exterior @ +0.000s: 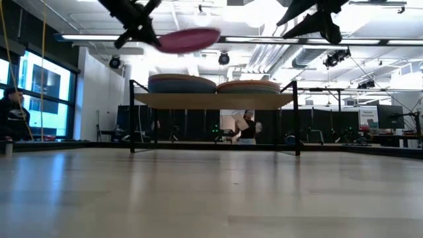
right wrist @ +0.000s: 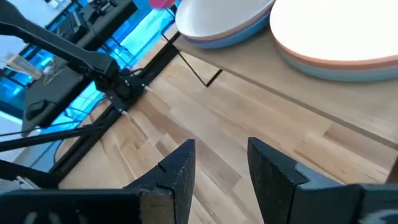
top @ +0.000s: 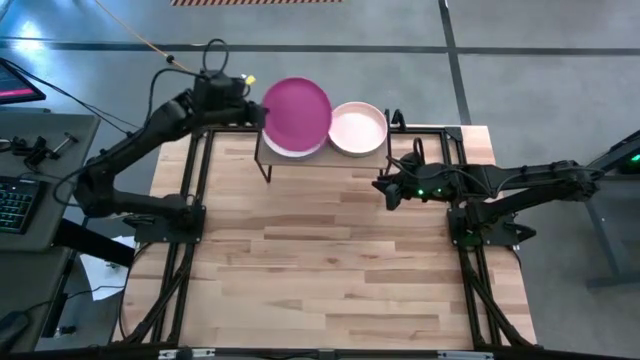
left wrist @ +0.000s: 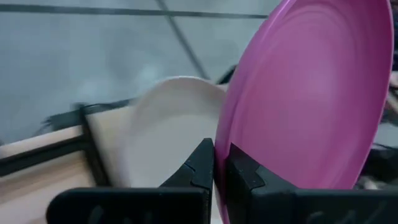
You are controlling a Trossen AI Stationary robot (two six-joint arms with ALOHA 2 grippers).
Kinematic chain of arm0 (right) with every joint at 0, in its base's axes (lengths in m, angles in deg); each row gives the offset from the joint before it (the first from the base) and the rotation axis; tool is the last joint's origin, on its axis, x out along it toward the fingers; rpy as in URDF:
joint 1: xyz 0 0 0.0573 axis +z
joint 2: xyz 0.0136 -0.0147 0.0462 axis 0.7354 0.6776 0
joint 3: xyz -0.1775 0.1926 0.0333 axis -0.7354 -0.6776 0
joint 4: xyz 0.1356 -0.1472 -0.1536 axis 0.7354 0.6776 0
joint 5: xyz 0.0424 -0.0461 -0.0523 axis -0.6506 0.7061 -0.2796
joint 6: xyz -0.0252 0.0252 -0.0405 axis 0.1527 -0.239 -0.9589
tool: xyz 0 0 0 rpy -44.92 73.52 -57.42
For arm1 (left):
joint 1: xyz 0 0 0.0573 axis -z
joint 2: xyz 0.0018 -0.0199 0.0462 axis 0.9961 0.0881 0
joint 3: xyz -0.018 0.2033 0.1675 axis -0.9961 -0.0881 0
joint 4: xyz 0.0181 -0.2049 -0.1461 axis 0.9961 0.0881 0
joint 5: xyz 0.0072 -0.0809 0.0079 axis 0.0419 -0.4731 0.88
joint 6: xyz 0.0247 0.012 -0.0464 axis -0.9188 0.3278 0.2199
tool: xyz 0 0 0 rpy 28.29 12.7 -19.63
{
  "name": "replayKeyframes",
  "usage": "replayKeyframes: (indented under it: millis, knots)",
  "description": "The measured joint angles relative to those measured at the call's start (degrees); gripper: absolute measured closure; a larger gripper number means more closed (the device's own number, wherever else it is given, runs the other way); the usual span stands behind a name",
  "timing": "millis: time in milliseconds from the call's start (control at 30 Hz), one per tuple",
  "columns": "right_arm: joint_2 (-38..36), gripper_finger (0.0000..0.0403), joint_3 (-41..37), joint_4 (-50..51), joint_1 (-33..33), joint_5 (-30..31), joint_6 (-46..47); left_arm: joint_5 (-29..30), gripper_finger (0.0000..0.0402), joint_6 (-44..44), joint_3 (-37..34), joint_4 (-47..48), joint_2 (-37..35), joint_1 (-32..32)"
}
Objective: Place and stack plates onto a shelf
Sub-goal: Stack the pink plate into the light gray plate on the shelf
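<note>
No readable text, labels, brands or numbers anywhere.

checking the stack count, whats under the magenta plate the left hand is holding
Under the magenta plate held by the left hand sits a stack on the shelf, cream plate topmost. The plates below are mostly covered, so uncountable.

Lab: exposed ceiling ducts [exterior: 334,56], workstations [exterior: 390,119]

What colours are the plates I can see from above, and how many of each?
magenta plate: 1, held by the left gripper
cream plate: 1, on top of one pile
pale pink plate: 1, on top of the other pile
Total: 3 plates seen from above. More lie under the two top ones, but I cannot count them.
</note>
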Motion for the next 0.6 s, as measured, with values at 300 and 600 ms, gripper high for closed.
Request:
replayKeyframes:
  millis: [300, 600]
  knots:
    - [0.0, 0.0273, 0.0, 0.7, -0.6, 3.3, 0.0, -4.2, 0.0394, -2.6, 0.0, 2.4, 5.8, -4.4]
    - [0.0, 0.0273, 0.0, 0.6, -1.5, 3.3, 0.1, -4.0, 0.0394, -3.0, 0.0, 4.2, 9.1, -5.6]
